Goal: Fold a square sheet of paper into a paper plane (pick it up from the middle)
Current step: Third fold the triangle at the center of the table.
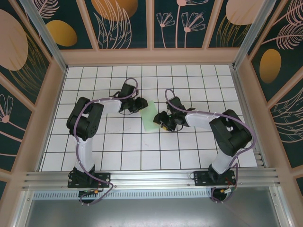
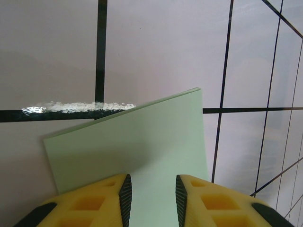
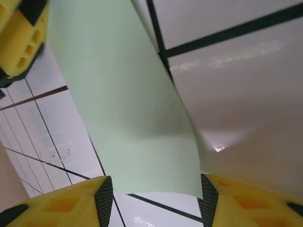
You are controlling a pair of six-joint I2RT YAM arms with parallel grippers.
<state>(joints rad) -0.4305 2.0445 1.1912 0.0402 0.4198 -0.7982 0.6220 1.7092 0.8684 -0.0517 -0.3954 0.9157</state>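
Folded paper [image 1: 149, 118] sits near the worktop's [image 1: 189, 156] middle, curling upward. The left hand [image 2: 152, 189] is narrowly open, its fingers straddling the paper's edge. The right hand [image 3: 154, 188] is about half open with the paper's end between its fingers; contact unclear.

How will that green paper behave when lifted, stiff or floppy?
Probably floppy: the green paper bows in a curve at the right gripper. Likely very light, since its edge looks thin. On the glossy table it may slide if pushed.
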